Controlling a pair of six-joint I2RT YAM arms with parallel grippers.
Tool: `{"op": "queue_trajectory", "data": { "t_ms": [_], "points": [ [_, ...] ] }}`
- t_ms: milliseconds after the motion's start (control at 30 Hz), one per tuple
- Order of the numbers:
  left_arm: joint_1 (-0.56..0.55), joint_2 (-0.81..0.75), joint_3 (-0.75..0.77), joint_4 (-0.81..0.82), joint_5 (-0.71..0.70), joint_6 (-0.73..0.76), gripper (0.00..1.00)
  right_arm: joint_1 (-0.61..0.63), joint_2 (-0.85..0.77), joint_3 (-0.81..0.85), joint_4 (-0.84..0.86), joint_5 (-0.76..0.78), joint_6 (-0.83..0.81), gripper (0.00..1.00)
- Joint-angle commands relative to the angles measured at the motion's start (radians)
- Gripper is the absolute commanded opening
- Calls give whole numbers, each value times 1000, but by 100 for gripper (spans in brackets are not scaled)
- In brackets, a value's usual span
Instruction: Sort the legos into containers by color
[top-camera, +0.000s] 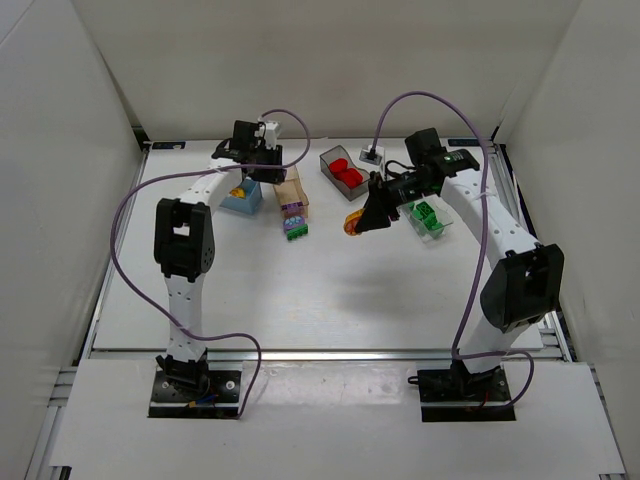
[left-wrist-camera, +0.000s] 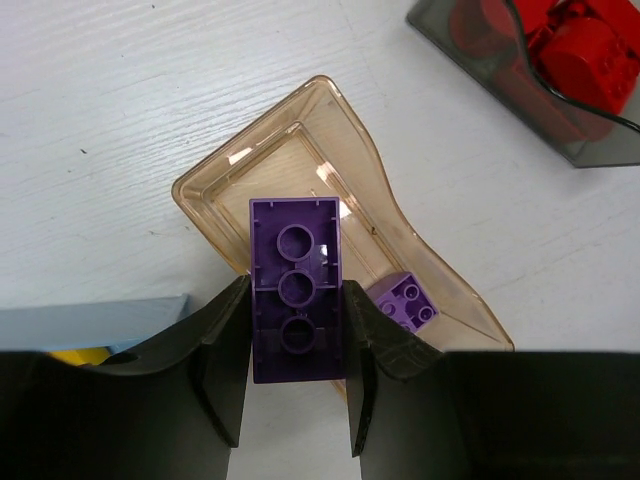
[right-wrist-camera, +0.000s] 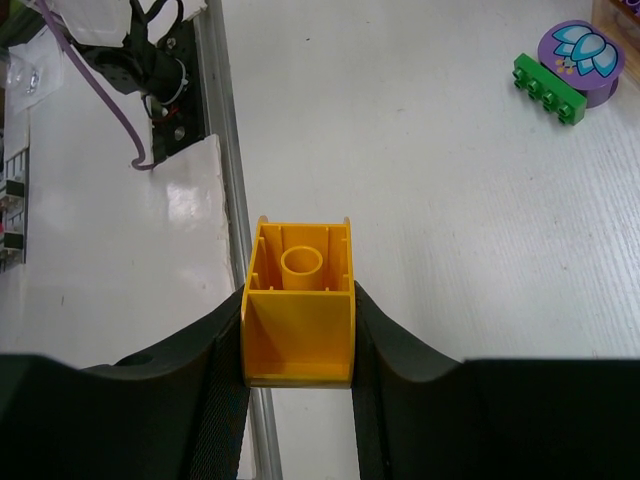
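Note:
My left gripper is shut on a long purple lego, held underside up above the translucent tan-orange bin. A small purple lego lies in that bin. In the top view the left gripper hangs over the tan bin at the back. My right gripper is shut on a yellow-orange lego. In the top view the right gripper is mid-table, left of the clear bin holding green legos. A green lego with a purple piece lies on the table.
The dark grey bin holds red legos. The light blue bin holds a yellow lego and sits left of the tan bin. A white camera sits on my right wrist, and purple cables run along my arms. White walls enclose the table.

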Motion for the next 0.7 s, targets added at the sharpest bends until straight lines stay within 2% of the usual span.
{"op": "queue_trajectory", "data": {
  "t_ms": [0, 33, 100, 233, 333, 367, 467, 533, 667],
  "points": [
    [-2, -4, 42, -19, -23, 17, 31, -10, -18, 41, 18, -4, -6, 6],
    [-3, -1, 41, -22, 3, 17, 40, -10, -12, 47, 19, 0, -3, 6],
    [-3, 2, 41, -22, 32, 15, 49, -10, -5, 55, 24, 0, -3, 6],
    [-3, 3, 51, -21, 77, 3, 57, -16, 17, 74, 45, 11, 21, 6],
    [-3, -1, 57, -18, 114, -5, 69, -27, 32, 86, 73, 16, 53, 6],
    [-3, -3, 60, -16, 126, -9, 76, -29, 35, 92, 81, 20, 67, 6],
    [7, -55, 58, -2, 132, -39, 76, -32, 55, 118, 110, 40, 99, 7],
    [32, -137, 55, 24, 160, -123, 76, -29, 90, 165, 136, 60, 122, 7],
    [134, -285, 78, 53, 246, -267, 77, -23, 213, 325, 240, 89, 283, 7]
  ]
}}
